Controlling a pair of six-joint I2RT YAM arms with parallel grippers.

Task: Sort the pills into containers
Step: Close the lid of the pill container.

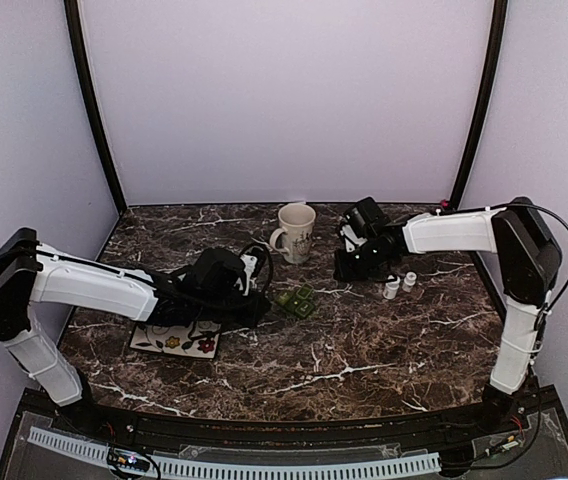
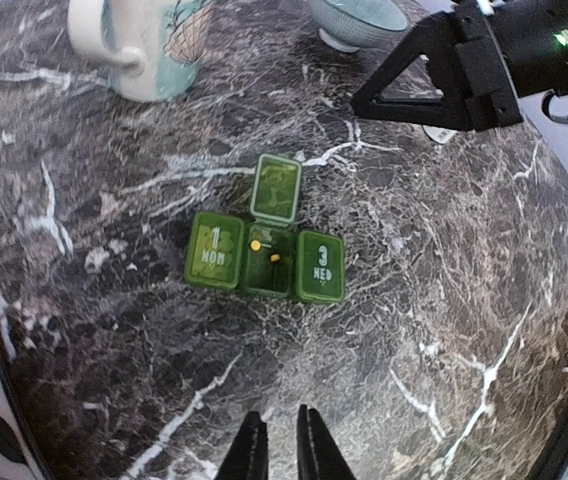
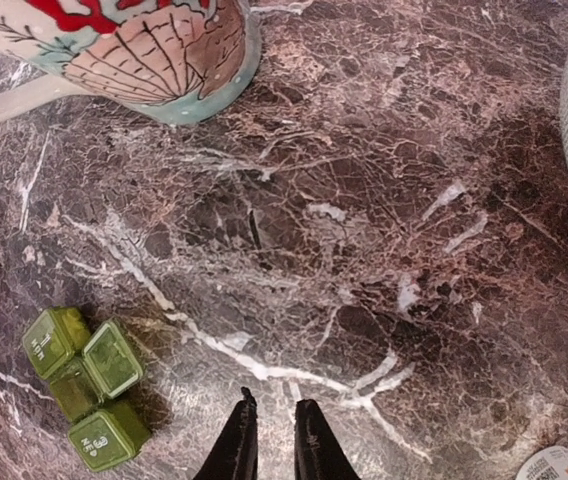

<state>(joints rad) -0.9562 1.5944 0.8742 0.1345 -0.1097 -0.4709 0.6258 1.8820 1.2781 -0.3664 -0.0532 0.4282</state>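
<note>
A: What do we see of the container?
B: A small dark green plastic pill box (image 2: 264, 255) made of three joined square compartments. The outer lids read "1 MON" and "3 WED". The middle lid is flipped open over two tiny yellow pills (image 2: 255, 245).
A: Where is it?
B: On the dark marble surface (image 1: 364, 340), near the cream ceramic mug (image 1: 296, 232).
A: And the jaws?
B: The left jaws and right jaws are both pinched nearly together, and we see nothing gripped.

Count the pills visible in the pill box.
2 yellow pills in the open middle compartment of the pill box: one upper-left, one lower-right. Closed compartments may hide more.
</note>
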